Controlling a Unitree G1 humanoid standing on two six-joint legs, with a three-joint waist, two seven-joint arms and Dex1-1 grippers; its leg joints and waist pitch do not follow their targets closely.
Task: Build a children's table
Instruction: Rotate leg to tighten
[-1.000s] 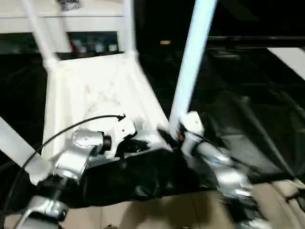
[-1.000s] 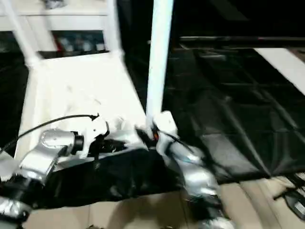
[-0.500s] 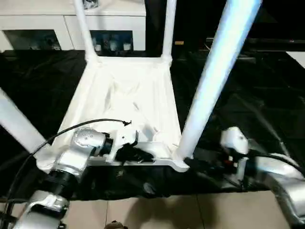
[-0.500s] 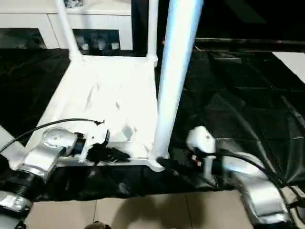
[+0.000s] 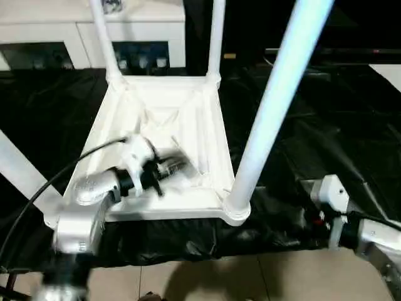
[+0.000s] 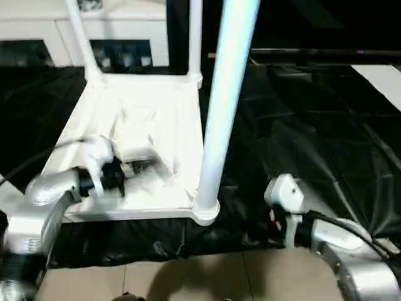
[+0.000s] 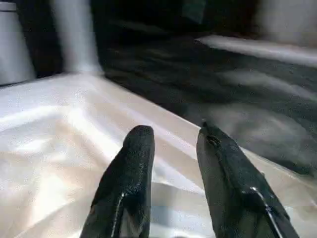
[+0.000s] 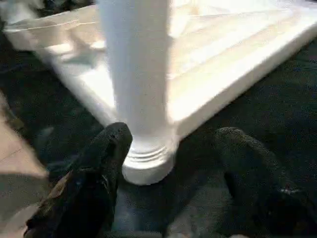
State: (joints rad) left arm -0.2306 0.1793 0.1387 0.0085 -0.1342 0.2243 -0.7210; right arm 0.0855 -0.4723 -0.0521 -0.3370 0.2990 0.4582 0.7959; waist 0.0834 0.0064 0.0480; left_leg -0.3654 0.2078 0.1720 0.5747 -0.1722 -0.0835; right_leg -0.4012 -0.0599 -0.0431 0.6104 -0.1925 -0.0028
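Observation:
The children's table lies upside down on a black sheet, its tabletop's white ribbed underside [image 5: 182, 119] facing up. Four white legs stand in the corner sockets: far left [image 5: 103, 37], far right [image 5: 216, 37], near left [image 5: 22, 169] and near right [image 5: 276, 106]. My left gripper [image 7: 173, 134] hovers over the tabletop's underside [image 7: 59, 144], open, with nothing between its fingers. My right gripper [image 8: 176, 133] is open a little short of the near right leg's socket [image 8: 148, 163], one finger to each side and not touching it. Its white wrist [image 5: 329, 191] sits to the right of that corner.
A white glass-doored cabinet [image 5: 138, 31] stands behind the table. The black sheet [image 5: 326, 125] covers the ground around it, with tan floor [image 5: 207, 282] at the near edge. A flat white board [image 5: 388, 75] lies at the far right. A black cable [image 5: 37, 194] loops off my left arm.
My left gripper has let go of the tabletop's near edge, opened and risen over the underside. My right arm has drawn back to the right, away from the near right leg. The camera has shifted.

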